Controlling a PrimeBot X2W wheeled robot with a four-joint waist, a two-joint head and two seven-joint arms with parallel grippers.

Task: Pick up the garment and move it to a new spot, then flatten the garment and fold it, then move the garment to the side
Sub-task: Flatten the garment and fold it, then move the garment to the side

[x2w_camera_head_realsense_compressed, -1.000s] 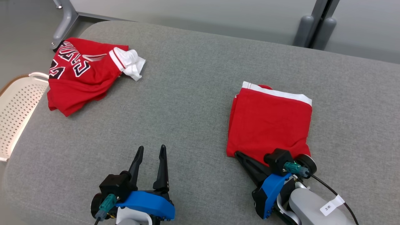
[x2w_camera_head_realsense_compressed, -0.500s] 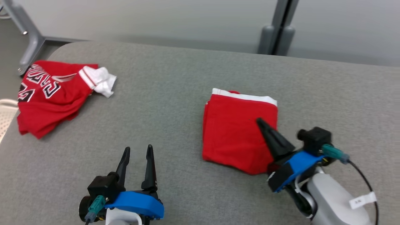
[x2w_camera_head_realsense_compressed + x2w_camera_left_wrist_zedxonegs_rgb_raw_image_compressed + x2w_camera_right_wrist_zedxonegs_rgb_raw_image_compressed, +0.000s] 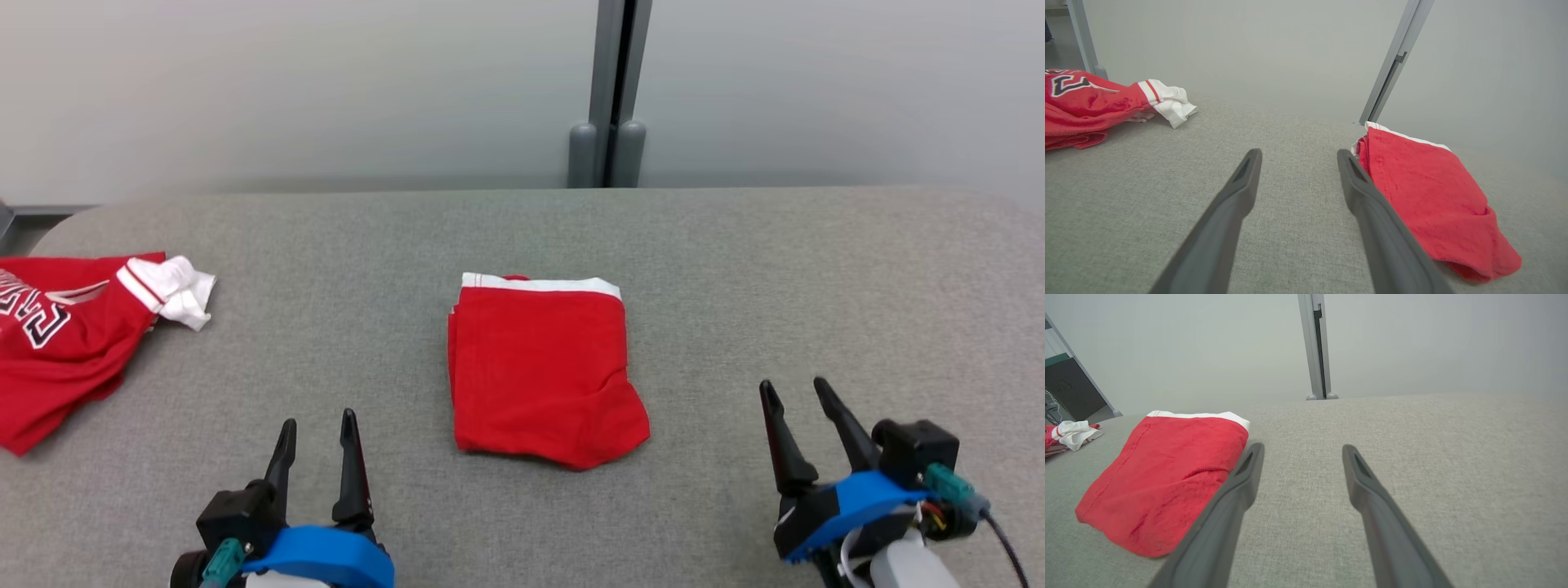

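My left gripper (image 3: 318,418) and right gripper (image 3: 792,384) stand parted and empty, flanking the folded red cloth garment (image 3: 539,367); a crumpled red lettered jersey (image 3: 57,343) lies well left.

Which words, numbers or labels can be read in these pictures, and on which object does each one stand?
No text can be read in full.
Crumpled red jersey: black characters with white outlines, creased and cut off by the picture edge; not readable.
Folded red garment: plain red with a white band, no text.
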